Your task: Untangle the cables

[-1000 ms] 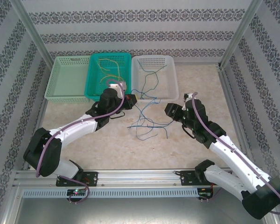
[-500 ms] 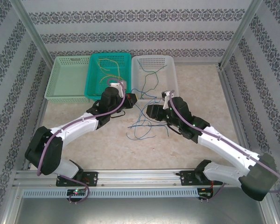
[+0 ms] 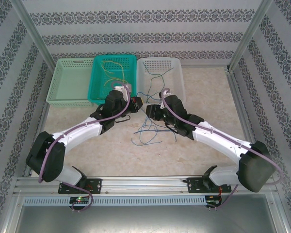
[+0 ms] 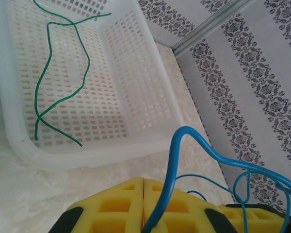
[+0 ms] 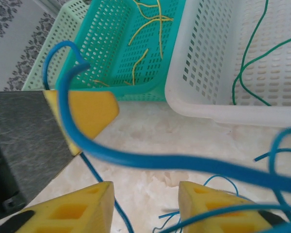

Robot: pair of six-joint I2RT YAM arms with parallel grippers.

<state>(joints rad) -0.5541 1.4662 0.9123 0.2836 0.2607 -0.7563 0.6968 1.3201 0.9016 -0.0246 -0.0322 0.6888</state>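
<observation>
Over the marbled beige tabletop [image 3: 111, 155], the right gripper [image 3: 151, 111] has swung left beside the left gripper [image 3: 138, 104], above thin blue cables [image 3: 146, 132] sprawled on the near side of the white perforated plastic basket [image 3: 180, 82]. Left wrist: yellow pads [image 4: 117, 199] pressed together, pinching one blue cable [image 4: 172, 160]. Right wrist: jaws spread, that strand just beyond them; a second grip looks imminent.

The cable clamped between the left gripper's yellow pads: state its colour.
The cable is blue, clearest in the left wrist view.
</observation>
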